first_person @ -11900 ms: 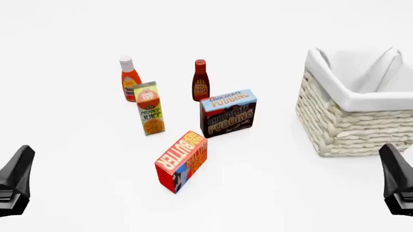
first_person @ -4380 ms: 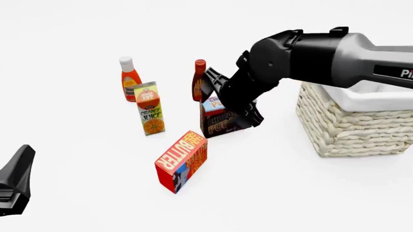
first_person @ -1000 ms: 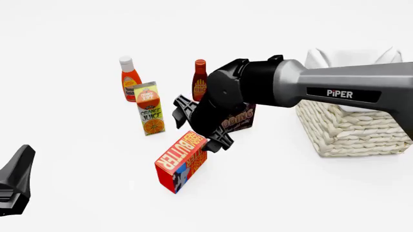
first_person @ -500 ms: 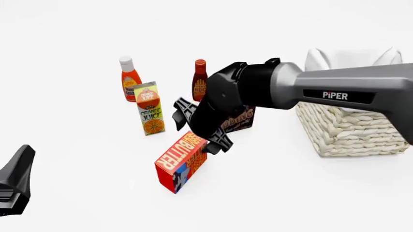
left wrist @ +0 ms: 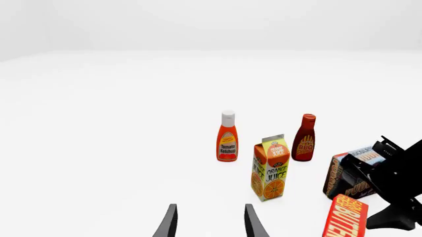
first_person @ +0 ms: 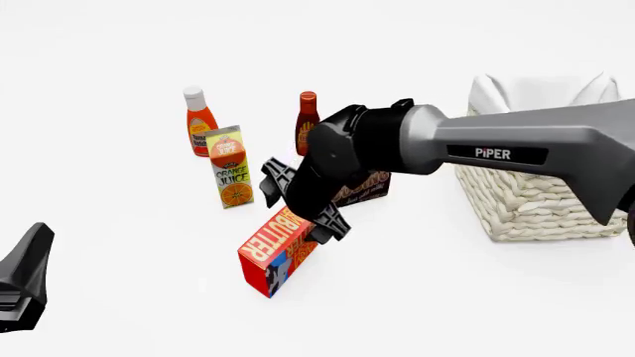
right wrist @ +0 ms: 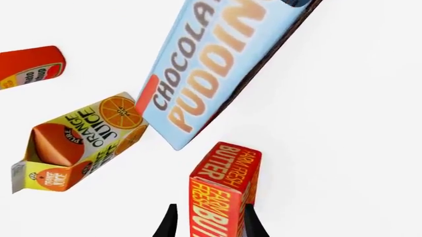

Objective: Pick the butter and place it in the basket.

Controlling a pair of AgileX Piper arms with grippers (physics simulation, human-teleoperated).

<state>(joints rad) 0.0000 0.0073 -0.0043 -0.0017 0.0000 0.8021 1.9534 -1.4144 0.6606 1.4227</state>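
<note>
The butter [first_person: 276,250], a red carton with pale-yellow lettering, stands on the table left of centre; it also shows in the left wrist view as the butter [left wrist: 345,220]. My right gripper [first_person: 300,202] is open and reaches down over the carton's far upper end. In the right wrist view the butter [right wrist: 223,195] stands between the spread fingertips [right wrist: 169,223], and I see no contact with it. The basket [first_person: 540,202], cream wicker with a white liner, sits at the right, partly behind the right arm. My left gripper [left wrist: 209,224] is open and holds nothing, low at the near left [first_person: 25,279].
An orange juice carton [first_person: 231,167], a ketchup bottle [first_person: 201,123] and a BBQ sauce bottle [first_person: 306,119] stand behind the butter. The chocolate pudding box [first_person: 363,189] is mostly covered by the right arm, close beside the butter.
My right gripper has dropped and shifted slightly left, from just above the butter's far end to straddling it. The butter and the left arm have not moved.
</note>
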